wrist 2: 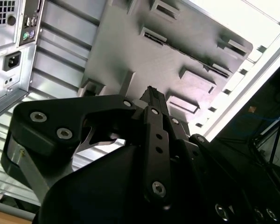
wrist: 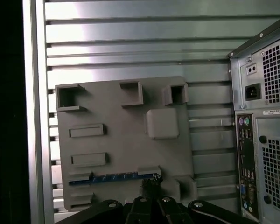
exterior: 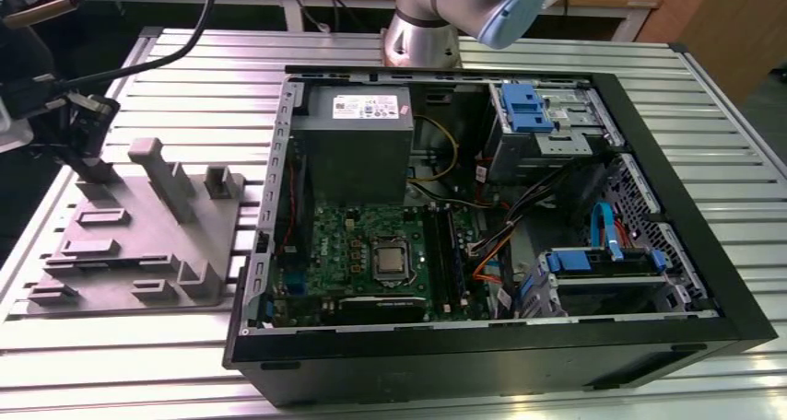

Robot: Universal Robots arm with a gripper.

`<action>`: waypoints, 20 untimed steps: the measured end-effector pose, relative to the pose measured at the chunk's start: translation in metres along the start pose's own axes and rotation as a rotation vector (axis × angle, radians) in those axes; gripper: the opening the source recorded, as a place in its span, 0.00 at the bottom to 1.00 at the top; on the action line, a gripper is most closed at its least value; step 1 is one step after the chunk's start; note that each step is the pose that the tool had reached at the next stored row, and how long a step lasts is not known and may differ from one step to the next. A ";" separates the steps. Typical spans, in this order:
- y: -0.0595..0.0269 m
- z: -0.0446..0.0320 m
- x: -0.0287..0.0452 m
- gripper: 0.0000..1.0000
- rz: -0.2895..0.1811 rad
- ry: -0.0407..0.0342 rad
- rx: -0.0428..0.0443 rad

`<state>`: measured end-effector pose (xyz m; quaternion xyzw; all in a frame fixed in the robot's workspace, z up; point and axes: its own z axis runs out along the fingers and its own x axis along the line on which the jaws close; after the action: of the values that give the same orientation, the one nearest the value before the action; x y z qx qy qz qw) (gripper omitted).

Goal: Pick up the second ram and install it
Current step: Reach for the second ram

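The second ram (wrist: 113, 178), a long, thin dark blue-green circuit strip, is sitting in a narrow slot of the grey moulded holder plate (wrist: 126, 149). This plate is lying on the slatted metal desk (exterior: 184, 61), beside the open black tower computer case (exterior: 492, 346) on the exterior view's left. The black gripper (wrist: 149, 185) is hanging over the plate with its tip still well above the strip. It is not touching the strip. The gripper is pressed together, not spread and not pinching the strip. In the second wrist view the gripper (wrist 2: 151, 95) is pointing down at the same plate.

By my judgement the task is at its very start. The approach to the strip is still under way, the pick-up is not yet showing as done, and the strip is resting in its holder rather than being carried. The carry to the case and the seating on the green motherboard (exterior: 357, 245) are both remaining.
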<state>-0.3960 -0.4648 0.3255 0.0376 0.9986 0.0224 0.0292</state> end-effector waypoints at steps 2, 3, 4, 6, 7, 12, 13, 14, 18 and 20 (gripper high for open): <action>-0.0011 0.0027 0.0021 0.10 0.000 0.0002 0.0001; -0.0017 0.0042 0.0033 0.10 0.000 0.0000 0.0000; -0.0021 0.0056 0.0045 0.10 0.000 0.0000 0.0000; -0.0030 0.0088 0.0068 0.10 0.000 -0.0001 -0.0001; -0.0034 0.0102 0.0078 0.10 0.000 0.0000 -0.0001; -0.0059 0.0170 0.0137 0.10 0.000 0.0000 0.0000; -0.0065 0.0182 0.0152 0.10 0.000 0.0001 0.0000; -0.0069 0.0194 0.0167 0.10 0.000 0.0000 0.0000; -0.0086 0.0250 0.0229 0.10 0.000 0.0001 0.0000; -0.0092 0.0277 0.0249 0.10 0.000 -0.0001 -0.0001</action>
<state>-0.4198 -0.4709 0.2961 0.0375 0.9986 0.0225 0.0293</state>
